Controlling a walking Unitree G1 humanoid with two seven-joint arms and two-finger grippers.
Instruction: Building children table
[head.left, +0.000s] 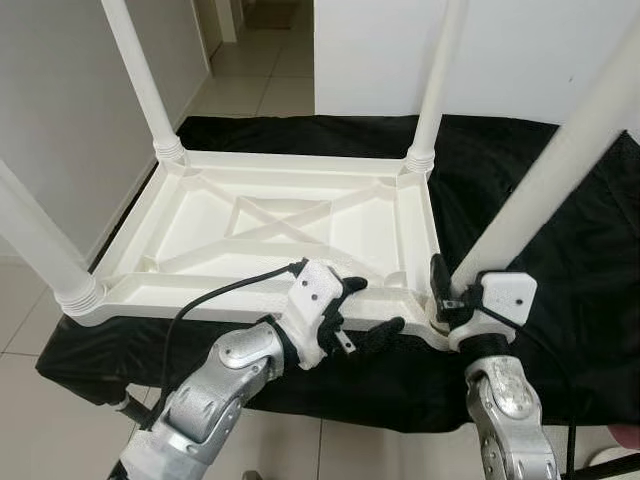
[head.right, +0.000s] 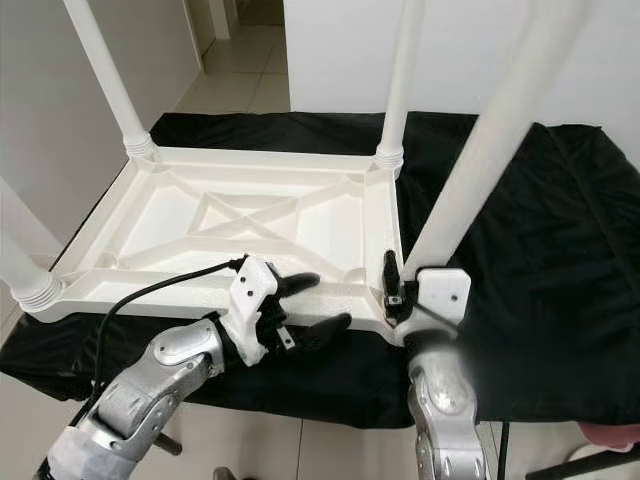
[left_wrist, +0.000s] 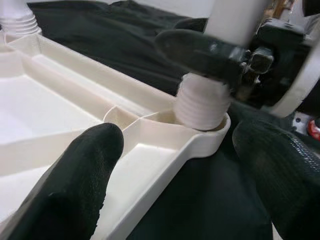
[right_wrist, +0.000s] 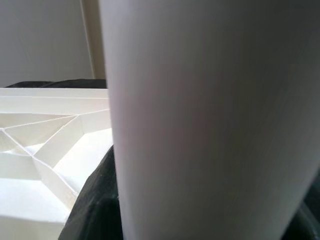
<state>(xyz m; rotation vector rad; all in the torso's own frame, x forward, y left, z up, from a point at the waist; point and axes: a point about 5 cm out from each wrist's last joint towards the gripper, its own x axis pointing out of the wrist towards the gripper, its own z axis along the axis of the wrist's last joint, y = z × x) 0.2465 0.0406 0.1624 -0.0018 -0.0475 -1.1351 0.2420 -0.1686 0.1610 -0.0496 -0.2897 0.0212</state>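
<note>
While the white plastic tabletop (head.left: 270, 235) lies upside down on a black cloth (head.left: 560, 250) with four legs standing up from its corners, the left pincer (head.left: 365, 308) hovers at the near rim, fingers spread wide and holding nothing, one above the rim and one beyond it. Just beside it, the right pincer (head.left: 440, 290) is closed around the base of the near right leg (head.left: 545, 180), where its threaded end (left_wrist: 202, 102) sits in the corner socket.

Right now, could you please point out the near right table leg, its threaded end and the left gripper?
Near right table leg (head.left: 545, 180), left eye view, mid shaft.
Threaded end (left_wrist: 202, 107), left wrist view, ridged collar.
Left gripper (head.left: 375, 308), left eye view, between fingertips.
</note>
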